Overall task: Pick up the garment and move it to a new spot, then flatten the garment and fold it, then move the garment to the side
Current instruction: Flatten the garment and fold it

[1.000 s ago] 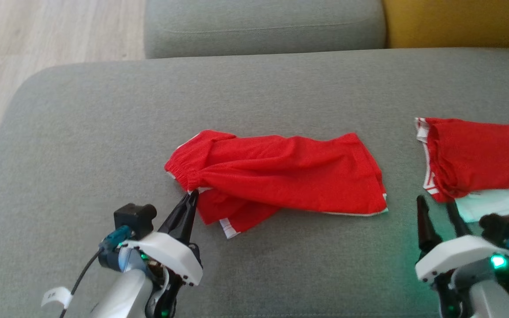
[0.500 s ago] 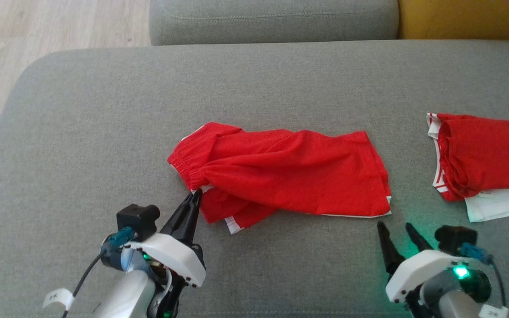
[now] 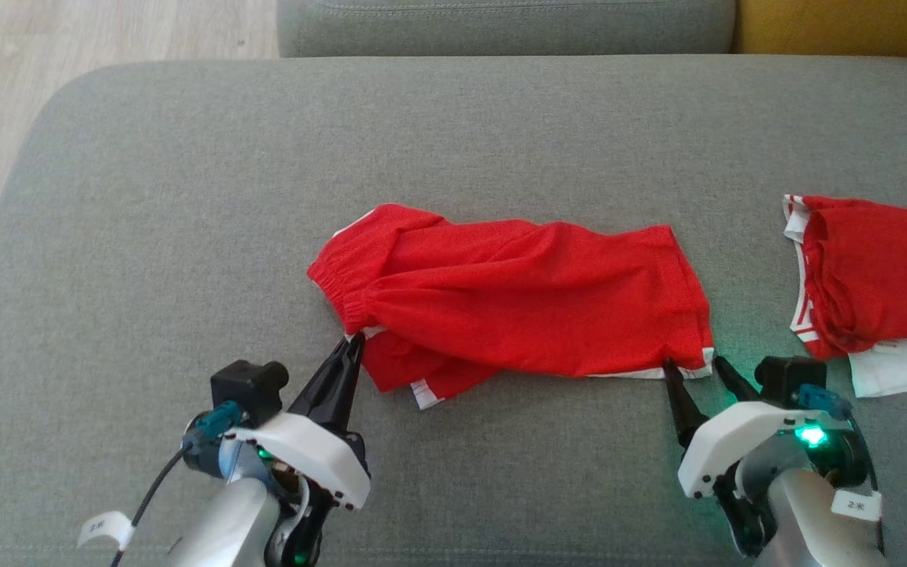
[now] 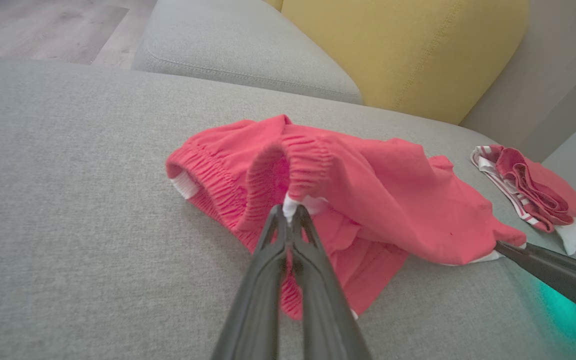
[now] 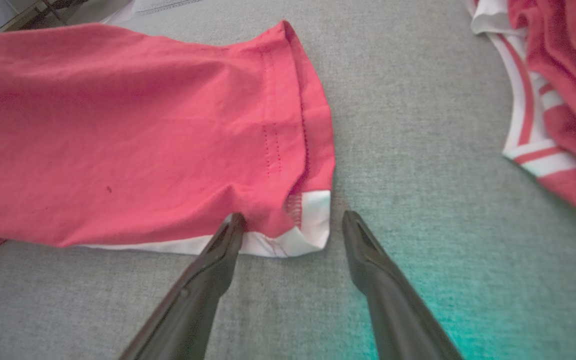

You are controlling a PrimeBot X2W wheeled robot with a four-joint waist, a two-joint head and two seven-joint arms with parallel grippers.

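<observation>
SOFA SEAT, MID-FOLD: My left gripper is pinched shut on a white scrap of fabric at the elastic waistband of the red shorts with white hem trim. The shorts lie rumpled lengthwise at the middle of the grey fabric sofa seat. My right gripper has its fingers spread, with the shorts' white-edged hem corner between the tips. A second ago that gripper waited farther right, just below the second red garment with white stripes. It has since crossed to the hem, while my left grip has not changed. The head camera has shifted too. Behind the seat are a grey back cushion and a yellow cushion, and pale wood flooring shows at far left.
</observation>
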